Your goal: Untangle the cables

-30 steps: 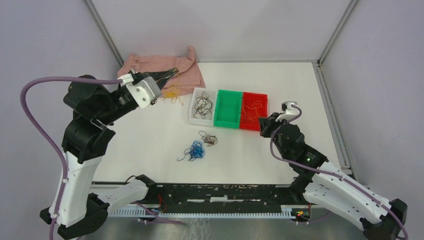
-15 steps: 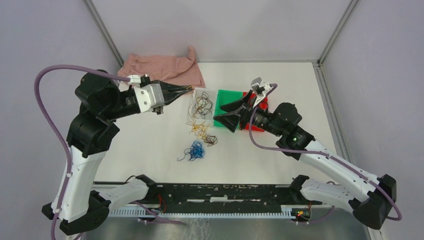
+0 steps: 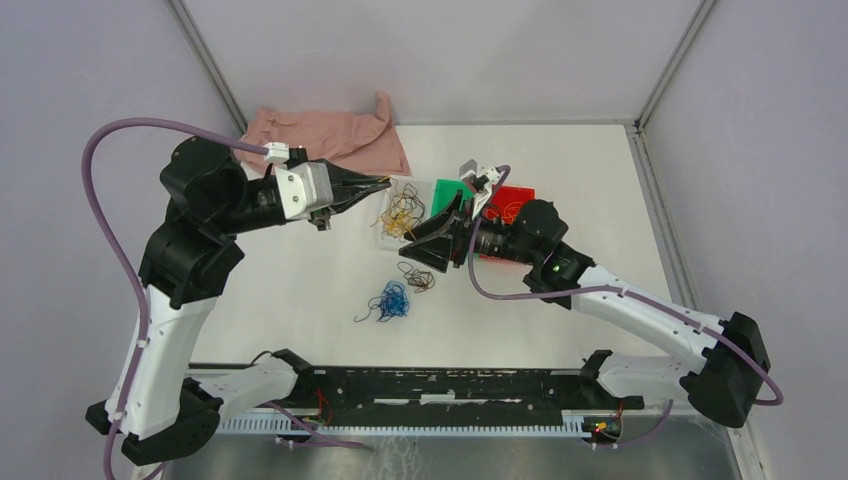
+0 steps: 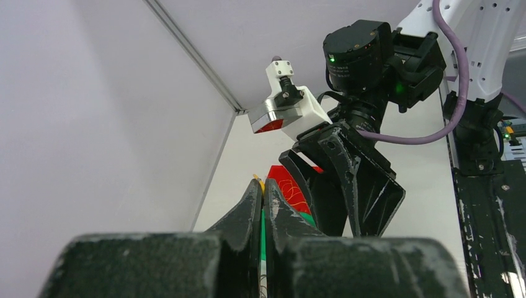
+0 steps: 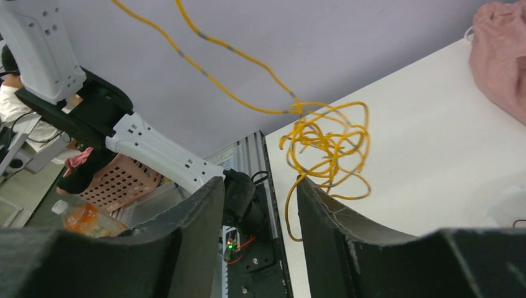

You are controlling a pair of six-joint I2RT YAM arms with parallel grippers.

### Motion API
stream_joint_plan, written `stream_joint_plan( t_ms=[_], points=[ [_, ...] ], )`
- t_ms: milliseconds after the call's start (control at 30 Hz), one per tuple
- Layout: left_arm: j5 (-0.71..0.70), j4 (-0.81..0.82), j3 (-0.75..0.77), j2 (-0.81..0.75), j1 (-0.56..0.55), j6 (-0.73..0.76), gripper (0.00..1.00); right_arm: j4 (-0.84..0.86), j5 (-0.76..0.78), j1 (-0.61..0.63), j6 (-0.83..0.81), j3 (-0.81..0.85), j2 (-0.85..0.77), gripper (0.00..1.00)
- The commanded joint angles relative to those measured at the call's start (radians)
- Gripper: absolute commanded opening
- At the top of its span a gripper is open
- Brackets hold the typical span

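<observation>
left gripper (image 3: 385, 184) is pinched tight on a strand of the yellow cable (image 5: 329, 146), its tangle dangling just beyond the tips. right gripper (image 5: 260, 186) gapes wide, holding nothing, the tangle just ahead.

Smooth yellow cable (image 5: 296, 107), matt cloth (image 3: 320, 135), plas. bin (image 3: 527, 191)

Bright, even diffuse light, faint soft shadows on table (image 3: 300, 290); wrist views: near fingers (image 4: 242, 217) dark and blurred, far parts sharp.
</observation>
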Motion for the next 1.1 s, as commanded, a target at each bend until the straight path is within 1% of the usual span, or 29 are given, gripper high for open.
stream_joint_plan(
  t_ms=[0, 67, 167, 200, 300, 367, 467, 600, 733, 833, 933, 1067],
  points=[
    [0.034, 0.021, 0.028, -0.006, 0.0, -0.04, 0.03, -0.047, 0.137, 0.0, -0.069, 0.048, -0.043, 0.53],
    [0.038, 0.021, 0.029, -0.006, 0.0, -0.041, 0.03, -0.107, 0.22, 0.001, -0.106, 0.033, -0.072, 0.51],
    [0.047, 0.021, 0.028, -0.006, 0.0, -0.05, 0.03, -0.107, 0.294, 0.001, -0.116, -0.002, -0.106, 0.47],
    [0.049, 0.021, 0.03, -0.006, 0.0, -0.049, 0.03, -0.106, 0.287, 0.001, -0.115, -0.004, -0.108, 0.46],
    [0.044, 0.021, 0.03, -0.004, -0.001, -0.046, 0.03, -0.102, 0.192, 0.001, -0.092, 0.014, -0.085, 0.45],
    [0.04, 0.02, 0.03, -0.006, 0.0, -0.041, 0.03, -0.097, 0.13, 0.003, -0.073, 0.024, -0.069, 0.53],
    [0.037, 0.021, 0.032, -0.006, 0.0, -0.04, 0.03, -0.087, 0.12, 0.005, -0.066, 0.002, -0.076, 0.55],
    [0.037, 0.026, 0.032, -0.006, 0.0, -0.049, 0.03, -0.08, 0.145, 0.006, -0.061, -0.008, -0.077, 0.46],
    [0.036, 0.039, 0.035, -0.005, 0.0, -0.061, 0.03, -0.047, 0.142, 0.007, -0.037, 0.004, -0.049, 0.42],
    [0.036, 0.04, 0.041, -0.002, -0.001, -0.065, 0.03, -0.034, 0.142, 0.009, -0.026, 0.013, -0.03, 0.34],
    [0.031, 0.04, 0.041, -0.003, 0.0, -0.064, 0.03, -0.02, 0.144, 0.009, -0.015, 0.015, -0.017, 0.22],
    [0.023, 0.041, 0.038, -0.007, 0.0, -0.059, 0.03, -0.05, 0.168, 0.009, -0.028, 0.015, -0.032, 0.02]
  ],
)
